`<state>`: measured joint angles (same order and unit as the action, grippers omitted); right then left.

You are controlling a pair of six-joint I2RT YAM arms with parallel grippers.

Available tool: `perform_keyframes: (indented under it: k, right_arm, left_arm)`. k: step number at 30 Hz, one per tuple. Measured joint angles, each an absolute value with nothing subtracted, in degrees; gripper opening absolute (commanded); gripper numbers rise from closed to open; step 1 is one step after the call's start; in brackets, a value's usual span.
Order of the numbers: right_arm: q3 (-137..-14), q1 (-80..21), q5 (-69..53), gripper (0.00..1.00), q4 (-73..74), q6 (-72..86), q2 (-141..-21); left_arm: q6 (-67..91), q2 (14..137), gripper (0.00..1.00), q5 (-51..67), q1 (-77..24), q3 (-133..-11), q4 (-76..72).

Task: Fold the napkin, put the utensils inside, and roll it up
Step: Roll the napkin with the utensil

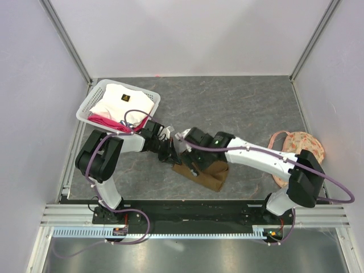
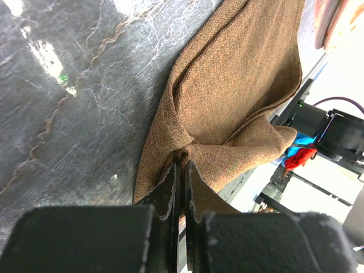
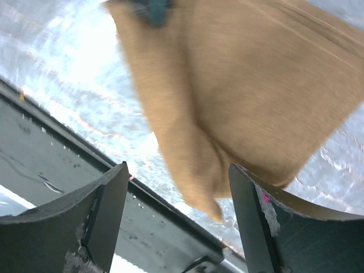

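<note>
Top view: the napkin (image 1: 207, 177) lies bunched on the grey desk (image 1: 244, 102), centre and toward the near edge, with the left arm (image 1: 102, 159) and right arm (image 1: 256, 156) meeting above it and hiding its far part. A white basket (image 1: 85, 111) holding a white cloth (image 1: 122, 99) stands at far left; a peach floral fabric piece (image 1: 298, 147) lies at right, well apart. Left wrist view: the left gripper (image 2: 182, 168) is closed, pinching an edge of the napkin, which rises in folds away from the desk. Right wrist view: the right gripper (image 3: 177, 170) stands wide apart, holding nothing; a corner of the napkin lies below its fingers (image 3: 108, 199), on the desk.
</note>
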<state>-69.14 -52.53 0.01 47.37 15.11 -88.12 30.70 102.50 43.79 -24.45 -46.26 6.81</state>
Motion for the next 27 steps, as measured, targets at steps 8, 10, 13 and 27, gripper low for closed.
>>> perform_keyframes:
  k: [8,10,13,27]
  right_arm:
    - [-64.8,-68.1,12.7,0.73,39.2,11.9,-89.7]
    - [-63.5,-69.1,14.2,0.69,37.2,11.2,-91.0]
    - [-61.7,-69.8,15.2,0.67,34.9,10.1,-93.0]
    - [-58.9,-69.9,17.9,0.67,29.0,6.6,-97.1]
  left_arm:
    - [30.3,103.0,0.02,44.1,-24.4,-47.1,8.0]
    - [30.3,103.1,0.02,44.1,-24.4,-47.3,8.4]
    - [30.2,103.3,0.02,44.1,-24.4,-47.5,8.8]
    - [29.5,103.5,0.03,44.2,-24.4,-48.1,9.7]
